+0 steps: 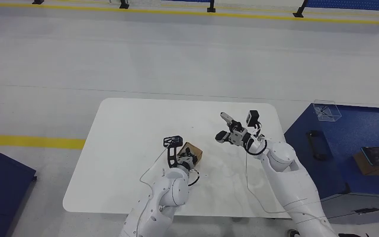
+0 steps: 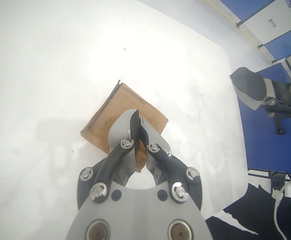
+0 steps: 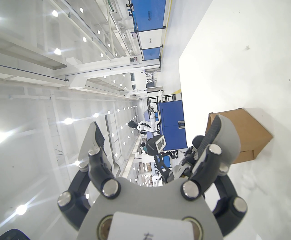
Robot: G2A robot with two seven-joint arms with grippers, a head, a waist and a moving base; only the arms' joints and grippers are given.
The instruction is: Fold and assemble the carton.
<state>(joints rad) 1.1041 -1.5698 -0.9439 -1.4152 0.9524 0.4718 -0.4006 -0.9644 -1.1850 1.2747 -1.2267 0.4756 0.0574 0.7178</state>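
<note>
Pinching a carton (image 2: 106,118) wall near the middle of the table (image 1: 130,148), left hand (image 2: 138,117) is closed; right hand (image 3: 155,123) gapes empty. Cardboard judged light, creasable: grip edges.

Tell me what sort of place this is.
Probably a large factory-style hall used as a robot workshop. It has a high ceiling with rows of lights, blue partition panels and a yellow floor line, and another white robot stands far off.

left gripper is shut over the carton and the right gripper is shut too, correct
No: the right gripper is open, fingers spread wide, as the right wrist view shows. The left gripper is shut over the carton.
</note>
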